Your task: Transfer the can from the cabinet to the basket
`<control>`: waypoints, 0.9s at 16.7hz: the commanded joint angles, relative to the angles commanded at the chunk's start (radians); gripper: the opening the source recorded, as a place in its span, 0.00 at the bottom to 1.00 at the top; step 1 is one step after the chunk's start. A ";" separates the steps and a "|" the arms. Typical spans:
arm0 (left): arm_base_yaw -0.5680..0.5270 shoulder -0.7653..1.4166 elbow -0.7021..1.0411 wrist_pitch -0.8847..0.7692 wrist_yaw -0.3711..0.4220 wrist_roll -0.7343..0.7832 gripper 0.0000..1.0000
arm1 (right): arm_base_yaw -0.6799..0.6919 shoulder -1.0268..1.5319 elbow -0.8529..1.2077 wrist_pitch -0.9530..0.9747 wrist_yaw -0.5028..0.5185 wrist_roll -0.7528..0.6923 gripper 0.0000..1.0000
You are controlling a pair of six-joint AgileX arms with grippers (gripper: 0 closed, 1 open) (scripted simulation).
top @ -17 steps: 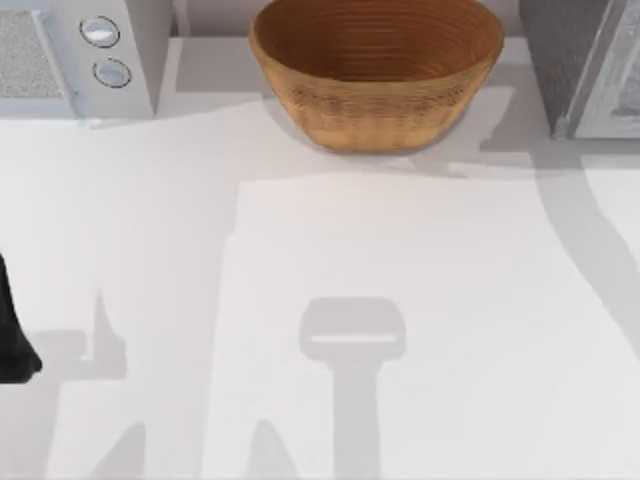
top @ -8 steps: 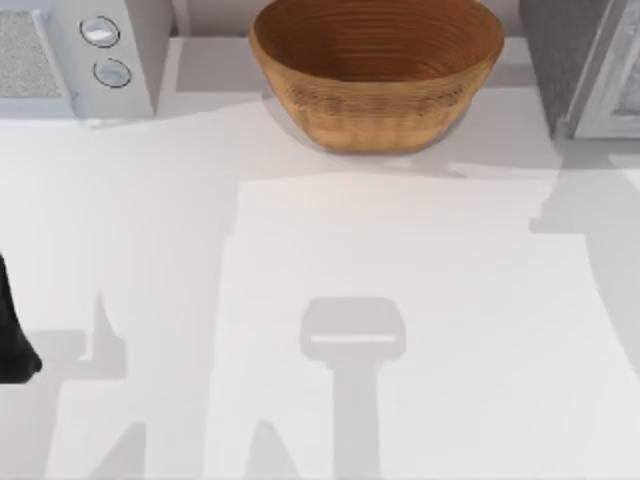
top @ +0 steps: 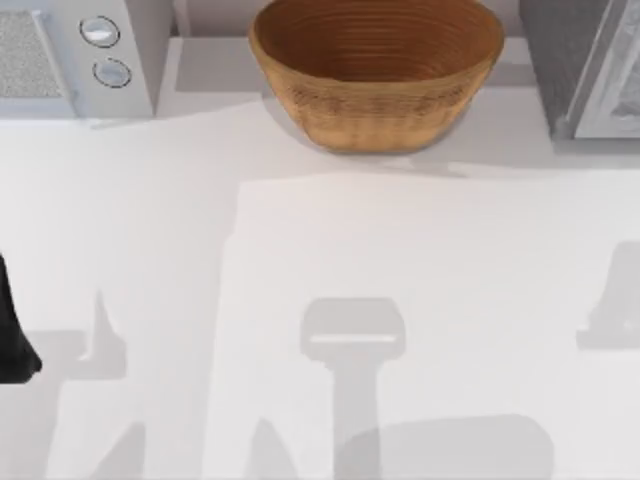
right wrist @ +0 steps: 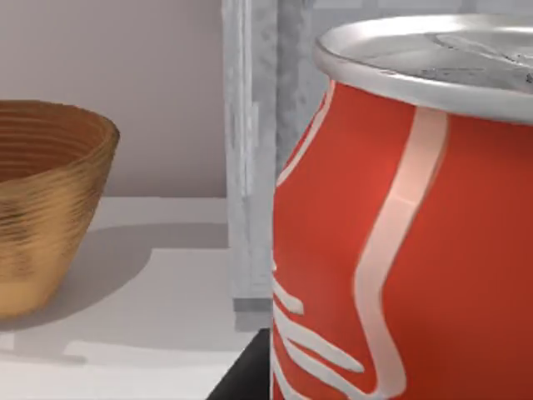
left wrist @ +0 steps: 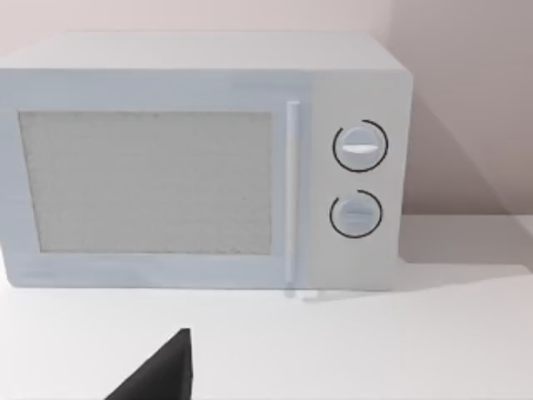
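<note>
Right against our right wrist camera sat the can (right wrist: 400, 233), upright; cabinet (right wrist: 250, 150) edge just behind it, basket (top: 375, 70) farther off, nothing in it. Couldn't tell the right gripper's opening or grasp. Left arm (top: 12, 330) was parked at the table's (top: 150, 230) left edge, facing the microwave (left wrist: 200, 158).

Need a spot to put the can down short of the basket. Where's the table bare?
The table is bare across its whole middle and front, below the basket. Objects line the back edge only: microwave at left, basket in the centre, cabinet at right. The left arm sits at the left edge. The can is upright close to the right wrist camera.
</note>
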 joint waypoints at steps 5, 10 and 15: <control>0.000 0.000 0.000 0.000 0.000 0.000 1.00 | -0.051 -0.223 -0.261 0.115 -0.056 -0.002 0.00; 0.000 0.000 0.000 0.000 0.000 0.000 1.00 | -0.057 -0.251 -0.290 0.130 -0.064 -0.003 0.00; 0.000 0.000 0.000 0.000 0.000 0.000 1.00 | -0.029 -0.182 -0.236 0.151 -0.046 0.000 0.00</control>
